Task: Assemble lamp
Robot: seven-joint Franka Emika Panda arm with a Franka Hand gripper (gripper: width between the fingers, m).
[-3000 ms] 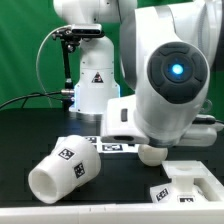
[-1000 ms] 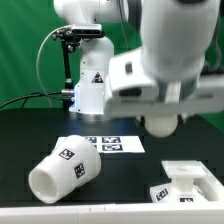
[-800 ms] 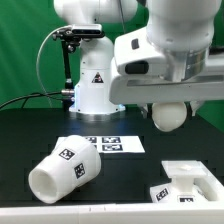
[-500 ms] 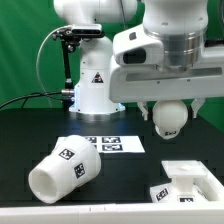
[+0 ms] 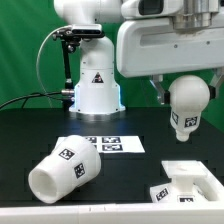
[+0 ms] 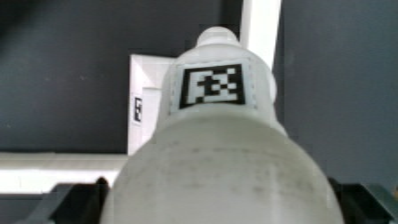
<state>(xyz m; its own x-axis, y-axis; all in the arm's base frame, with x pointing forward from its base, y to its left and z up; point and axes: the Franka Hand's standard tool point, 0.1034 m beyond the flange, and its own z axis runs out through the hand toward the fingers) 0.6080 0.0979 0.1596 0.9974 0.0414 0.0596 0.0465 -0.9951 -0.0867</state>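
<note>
My gripper point(image 5: 186, 88) is shut on the white round-headed bulb point(image 5: 187, 108) and holds it in the air, stem down, above the blocky square base point(image 5: 188, 180) at the exterior view's lower right. In the wrist view the bulb point(image 6: 214, 130) fills the middle, its tag facing the camera, with the base point(image 6: 150, 95) partly visible behind it. My dark fingers point(image 6: 71, 200) flank the bulb's round head. The large tapered shade point(image 5: 62, 168) lies on its side on the black table at the exterior view's lower left.
The marker board point(image 5: 118, 144) lies flat in the middle of the table. The white robot pedestal point(image 5: 95, 85) with a triangle sticker stands behind it. A black cable point(image 5: 40, 65) hangs at the exterior view's left in front of the green backdrop.
My gripper has lifted the bulb from the table near the marker board and carried it up and toward the exterior view's right, turning it so the stem points down above the base.
</note>
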